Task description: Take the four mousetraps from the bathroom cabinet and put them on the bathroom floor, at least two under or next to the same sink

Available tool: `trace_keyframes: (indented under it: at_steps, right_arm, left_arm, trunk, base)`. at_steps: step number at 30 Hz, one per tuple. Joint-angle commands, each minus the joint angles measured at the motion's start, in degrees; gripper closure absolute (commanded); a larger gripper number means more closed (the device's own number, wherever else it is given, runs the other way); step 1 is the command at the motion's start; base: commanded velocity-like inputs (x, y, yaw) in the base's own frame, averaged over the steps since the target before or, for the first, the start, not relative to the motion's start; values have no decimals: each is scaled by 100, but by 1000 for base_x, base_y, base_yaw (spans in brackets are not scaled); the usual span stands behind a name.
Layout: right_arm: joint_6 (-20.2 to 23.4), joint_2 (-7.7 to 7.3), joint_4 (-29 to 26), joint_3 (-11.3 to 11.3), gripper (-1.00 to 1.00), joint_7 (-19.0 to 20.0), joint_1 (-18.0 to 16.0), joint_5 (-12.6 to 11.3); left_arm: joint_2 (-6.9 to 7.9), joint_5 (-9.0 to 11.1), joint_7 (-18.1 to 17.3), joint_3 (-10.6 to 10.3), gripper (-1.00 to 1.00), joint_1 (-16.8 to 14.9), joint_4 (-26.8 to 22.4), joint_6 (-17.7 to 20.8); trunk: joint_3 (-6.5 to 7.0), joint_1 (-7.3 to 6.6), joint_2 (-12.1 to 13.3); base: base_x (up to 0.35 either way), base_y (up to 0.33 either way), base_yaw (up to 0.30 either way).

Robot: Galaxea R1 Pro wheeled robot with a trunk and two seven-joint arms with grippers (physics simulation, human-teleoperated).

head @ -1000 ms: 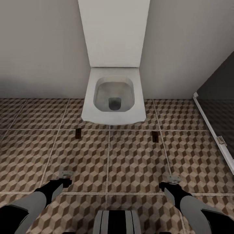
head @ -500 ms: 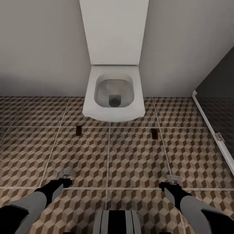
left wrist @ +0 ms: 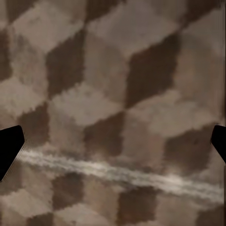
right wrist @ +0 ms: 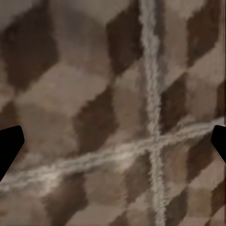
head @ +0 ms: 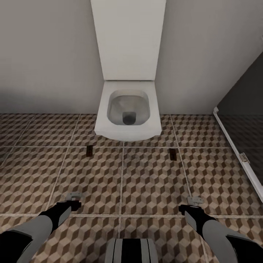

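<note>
You have two mousetraps (head: 89,150) (head: 173,154) lying flat on the bathroom floor (head: 149,182), at 11 and 1 o'clock from the trunk, just in front of the toilet (head: 128,109). Both the left gripper (head: 74,197) and right gripper (head: 194,201) hang spread apart and empty over the tiles. I judge you are between placements: your next move calls for turning toward the cabinet or sink, since a toilet is no sink.
</note>
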Motion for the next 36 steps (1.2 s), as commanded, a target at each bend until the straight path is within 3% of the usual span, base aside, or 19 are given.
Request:
trace_keyframes:
  at_steps: [1, 36]
  right_arm:
    - [40, 4, -11, -39, -100, -9, 0, 57]
    - [39, 25, -11, -30, -100, 26, 0, 105]
  left_arm:
    - [3, 53, 26, -48, -100, 2, -17, 37]
    - [15, 45, 26, -47, -100, 2, -19, 32]
  trunk:
    - [20, -3, 0]
    - [795, -93, 47]
  base:
    - [0, 0, 0]
    - [0, 0, 0]
